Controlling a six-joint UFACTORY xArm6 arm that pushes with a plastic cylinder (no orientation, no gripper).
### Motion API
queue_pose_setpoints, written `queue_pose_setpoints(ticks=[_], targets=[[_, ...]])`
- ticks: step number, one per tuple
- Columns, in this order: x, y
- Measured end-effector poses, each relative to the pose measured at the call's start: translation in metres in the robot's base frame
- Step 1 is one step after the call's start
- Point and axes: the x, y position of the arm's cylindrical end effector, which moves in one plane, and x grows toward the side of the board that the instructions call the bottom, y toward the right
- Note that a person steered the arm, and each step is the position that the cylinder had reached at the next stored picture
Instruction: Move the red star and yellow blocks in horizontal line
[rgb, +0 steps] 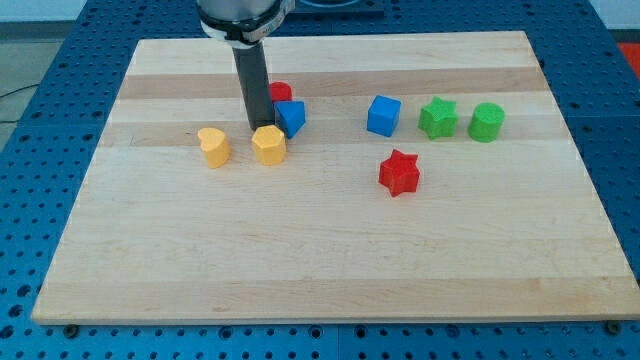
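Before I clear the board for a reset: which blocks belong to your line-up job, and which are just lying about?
Job:
red star
yellow block at the view's left
yellow block beside my tip

Lying about:
two blue blocks
green star
green block
red block behind the rod

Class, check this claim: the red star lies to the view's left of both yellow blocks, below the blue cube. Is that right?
Not quite. The camera view shows the red star to the view's right of both yellow blocks, not their left. It does lie below the blue cube. My tip sits just behind the right-hand yellow block.
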Motion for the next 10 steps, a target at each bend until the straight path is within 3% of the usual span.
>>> queue_pose_setpoints(ticks=[6,7,8,10], targets=[[0.004,0.035],[0.025,0.038],[0.043,0.095],[0.096,0.138]])
